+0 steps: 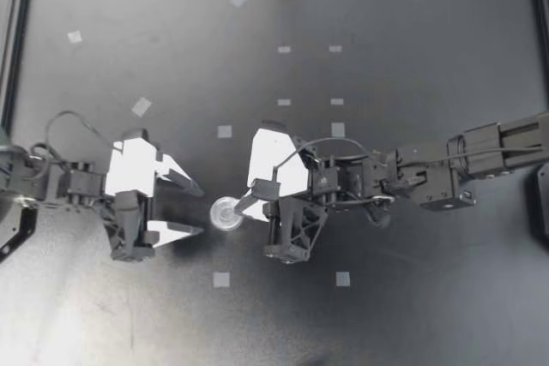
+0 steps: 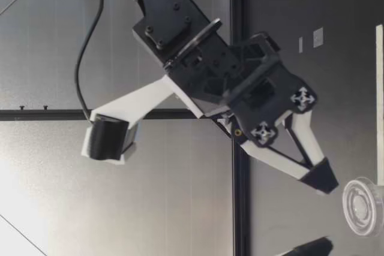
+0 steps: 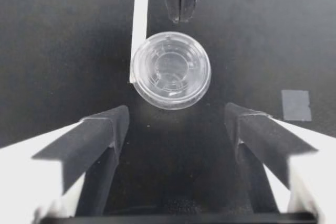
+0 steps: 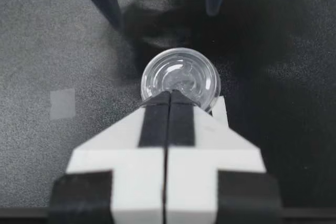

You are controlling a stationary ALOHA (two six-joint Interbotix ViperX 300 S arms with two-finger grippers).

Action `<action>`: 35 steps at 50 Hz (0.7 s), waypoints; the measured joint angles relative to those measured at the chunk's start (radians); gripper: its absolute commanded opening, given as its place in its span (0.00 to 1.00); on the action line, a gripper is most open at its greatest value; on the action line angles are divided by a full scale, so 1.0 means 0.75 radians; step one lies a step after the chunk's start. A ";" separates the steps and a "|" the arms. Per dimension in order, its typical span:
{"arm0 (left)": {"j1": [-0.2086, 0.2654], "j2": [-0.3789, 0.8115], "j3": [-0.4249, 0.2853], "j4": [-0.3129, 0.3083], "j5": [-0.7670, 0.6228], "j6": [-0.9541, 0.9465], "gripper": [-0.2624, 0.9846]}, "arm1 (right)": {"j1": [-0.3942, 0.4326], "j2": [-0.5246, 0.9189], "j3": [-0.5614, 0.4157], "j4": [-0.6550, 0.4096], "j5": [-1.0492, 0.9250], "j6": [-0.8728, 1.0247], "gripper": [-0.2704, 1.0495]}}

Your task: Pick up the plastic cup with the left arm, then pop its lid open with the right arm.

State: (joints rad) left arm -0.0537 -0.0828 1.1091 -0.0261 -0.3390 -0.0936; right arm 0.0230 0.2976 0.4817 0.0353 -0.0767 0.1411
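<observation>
One clear lid (image 1: 226, 213) flat on the desk (image 1: 386, 315); right end effector (image 1: 243, 206) clenched empty, tips at its rim; left end effector (image 1: 199, 210) released, just short of it. Risk: clenched tips shove lid away.

left arm (image 1: 69, 184) comes in at the left edge of the frame, below mid-height, wrist level. left gripper (image 1: 200, 210) points right, fingers (image 3: 100, 135) spread wide with nothing gripped between them. right arm (image 1: 480, 153) comes in at the right edge and reaches past centre, sloping a little down-frame toward the left. right gripper (image 1: 241, 209) points left, fingers pressed together into one tip. grippers face each other, tips near but apart. low view: right gripper (image 2: 321, 179) tilted nose-down.
</observation>
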 measured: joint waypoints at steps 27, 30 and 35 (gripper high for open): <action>0.000 0.151 -0.074 0.002 -0.004 -0.012 0.83 | -0.002 0.045 -0.020 0.000 -0.006 0.000 0.18; 0.000 0.166 -0.082 0.002 -0.010 -0.012 0.82 | -0.002 0.047 -0.022 0.000 -0.006 0.000 0.18; 0.000 0.188 -0.092 0.002 -0.018 -0.012 0.83 | 0.000 0.047 -0.022 0.000 -0.006 0.000 0.18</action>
State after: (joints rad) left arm -0.0537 0.0583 1.0400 -0.0245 -0.3528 -0.1028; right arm 0.0230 0.3329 0.4648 0.0353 -0.0813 0.1411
